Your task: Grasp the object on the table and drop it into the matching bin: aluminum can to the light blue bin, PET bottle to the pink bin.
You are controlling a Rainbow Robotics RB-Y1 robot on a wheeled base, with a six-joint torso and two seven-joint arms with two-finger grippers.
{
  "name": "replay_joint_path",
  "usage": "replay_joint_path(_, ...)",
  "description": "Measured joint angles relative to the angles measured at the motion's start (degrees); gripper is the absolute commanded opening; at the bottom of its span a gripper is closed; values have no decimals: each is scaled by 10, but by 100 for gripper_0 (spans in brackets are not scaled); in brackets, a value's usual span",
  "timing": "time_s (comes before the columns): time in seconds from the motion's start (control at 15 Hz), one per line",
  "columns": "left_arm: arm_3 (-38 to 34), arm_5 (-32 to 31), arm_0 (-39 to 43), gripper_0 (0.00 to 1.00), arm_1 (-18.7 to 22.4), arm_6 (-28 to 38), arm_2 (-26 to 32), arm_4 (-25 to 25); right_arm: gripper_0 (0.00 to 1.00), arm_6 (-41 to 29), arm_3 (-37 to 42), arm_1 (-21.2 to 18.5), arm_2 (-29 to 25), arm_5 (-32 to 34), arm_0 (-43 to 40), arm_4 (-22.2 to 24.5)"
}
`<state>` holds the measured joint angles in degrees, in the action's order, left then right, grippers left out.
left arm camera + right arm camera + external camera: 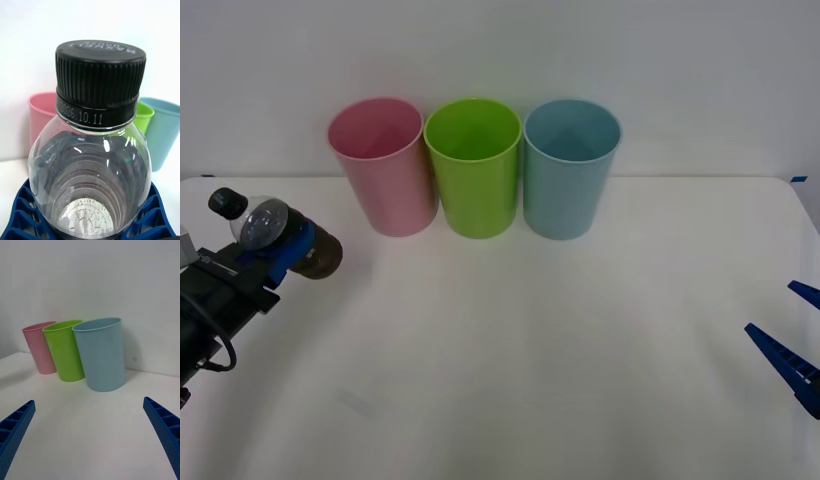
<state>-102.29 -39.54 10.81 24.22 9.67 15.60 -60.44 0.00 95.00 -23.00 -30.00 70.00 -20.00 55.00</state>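
left gripper: blue ribbed lattice fingers, black wrist housing behind with a black cable loop. right gripper: blue tapered fingers, dotted faces, open-cell ribs.

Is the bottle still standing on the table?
No, the left gripper holds the PET bottle tilted on its side in the air above the table, left of the pink bin.

— What stands on the wide white bench?
— Three tall tapering plastic cup-shaped bins in a row, upright: the pink bin, a green bin and the light blue bin, nearest, each just beside the next.
— And the right end effector?
— Its blue ribbed fingers are spread wide apart, nothing between them.
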Motion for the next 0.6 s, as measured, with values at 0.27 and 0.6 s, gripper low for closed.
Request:
replay_joint_path(0.27,-52,34,-13,0,4,78,26,3,100,0,0,0,0,0,0,0)
replay_joint_path(0.6,-57,192,-89,0,78,100,-36,40,100,0,0,0,0,0,0,0)
